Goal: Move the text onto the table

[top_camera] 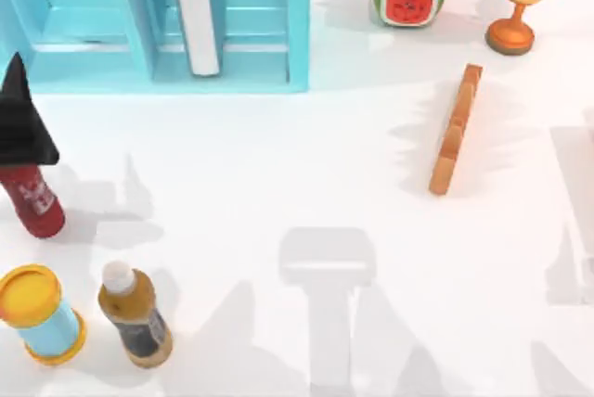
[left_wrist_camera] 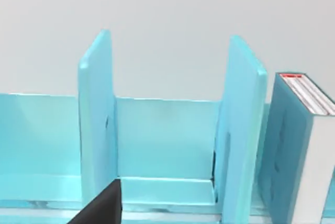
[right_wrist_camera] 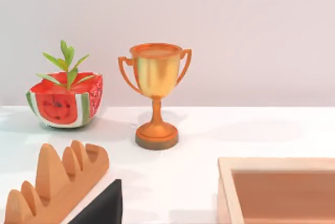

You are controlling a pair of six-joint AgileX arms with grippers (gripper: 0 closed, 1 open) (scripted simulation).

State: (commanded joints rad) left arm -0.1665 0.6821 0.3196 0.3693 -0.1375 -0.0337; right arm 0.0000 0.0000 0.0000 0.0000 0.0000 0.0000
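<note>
While the text (top_camera: 196, 12) stands upright in the light-blue shelf unit (top_camera: 297, 35), nothing has hold of it, so the move looks not yet begun.

Text position: in the shelf's right compartment at the table's far left; white page edges face the camera above, and its long axis runs up and down.

Table: the white table (top_camera: 306, 165) lies open in front of the shelf.

Left gripper: a black part (top_camera: 20, 114) at the top view's left edge belongs to the left arm; its wrist view faces the middle compartment, with the text (left_wrist_camera: 301, 150) off to one side behind a divider. Whether its fingers are spread or pressed together cannot be told.

Nearer arm: the left, judging by the shelf's side.

Right arm: its wrist view faces a trophy (right_wrist_camera: 155, 96) and a watermelon planter (right_wrist_camera: 65, 101); finger state cannot be told.

Writing: a red-labelled bottle (top_camera: 33, 200) carries white marks, unreadable; the text's covers are plain.
</note>
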